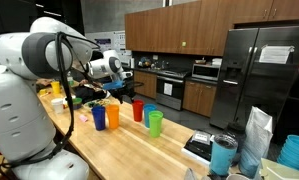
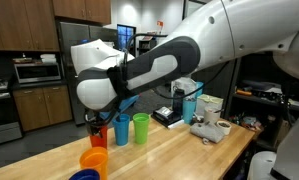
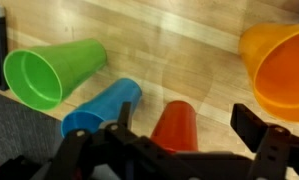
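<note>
Wrist view: we note the gripper (image 3: 185, 132) spread wide and holding nothing, hovering above the red cup (image 3: 177, 120), which stands mouth-up on the table (image 3: 179, 35) between blue cup (image 3: 101, 108) and orange cup (image 3: 279, 65), apparently so its rim sits framed by both fingers.

Light wooden worktop (image 1: 119, 148) carrying a loose row of upright plastic cups, mouths up. Blue cup (image 1: 99, 118) and orange cup (image 1: 113, 116) stand just beside each other, with red cup (image 1: 138, 110) and green cup (image 1: 155, 122) near them along the row. A flat black device (image 1: 199, 147) and a blue tumbler (image 1: 224, 155) stand well apart from these, toward one end.
</note>
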